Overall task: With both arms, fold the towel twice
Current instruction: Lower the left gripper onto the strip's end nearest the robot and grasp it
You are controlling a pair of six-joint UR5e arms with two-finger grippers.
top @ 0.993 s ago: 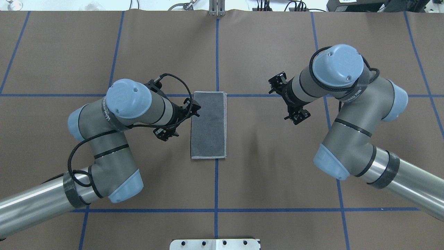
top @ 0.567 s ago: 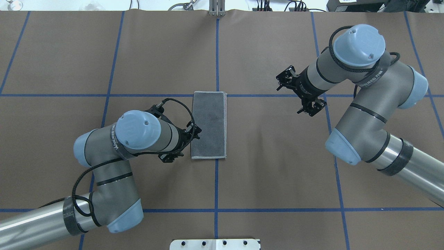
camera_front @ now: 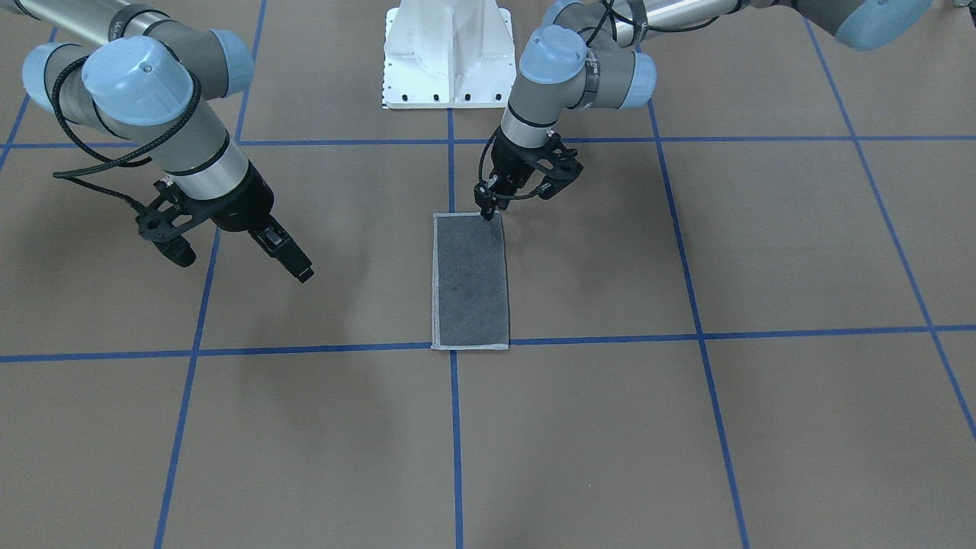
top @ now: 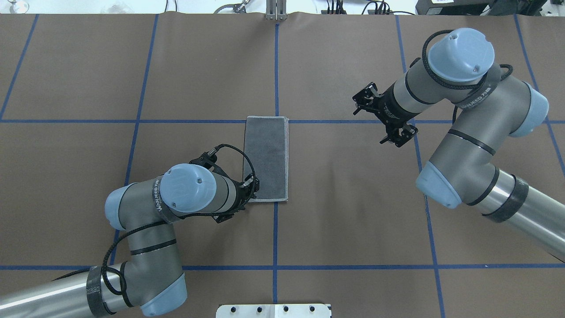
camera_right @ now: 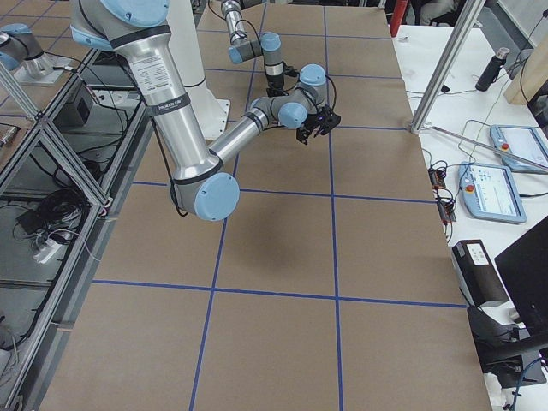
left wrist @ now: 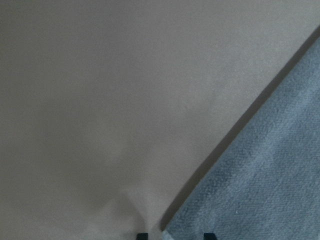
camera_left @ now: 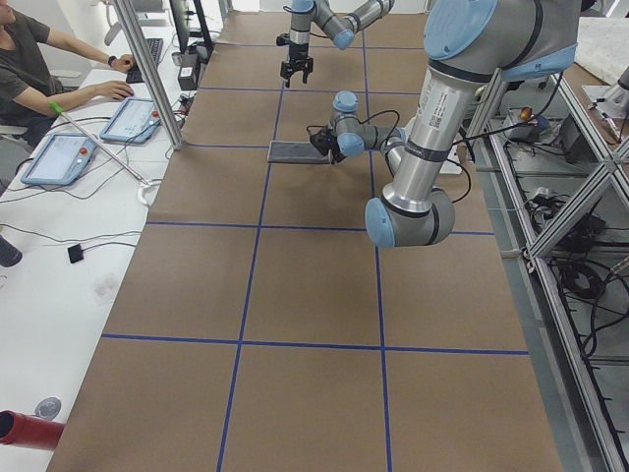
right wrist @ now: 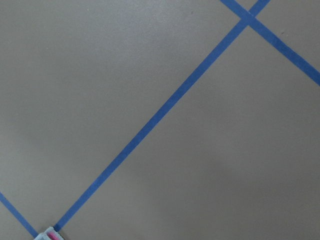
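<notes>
Count: 1 towel (top: pixel 265 159). 2 arms: left arm (top: pixel 185 194), right arm (top: pixel 459 132). 2 pincers: left pincer (camera_front: pixel 489 210), right pincer (camera_front: pixel 242 266). 1 white pedestal base (camera_front: pixel 447 53), 12 o'clock in the front-facing view. 1 brown surface (top: pixel 353 221). Left view, 10 o'clock: 1 person (camera_left: pixel 29 59), 2 tablets: near tablet (camera_left: pixel 61 157), far tablet (camera_left: pixel 136 118).

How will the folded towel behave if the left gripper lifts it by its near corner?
Probably floppy: the towel is thin terry lying flat, so it should drape from the left gripper. Likely light for its size. Its two layers lie loose, so they may separate.
</notes>
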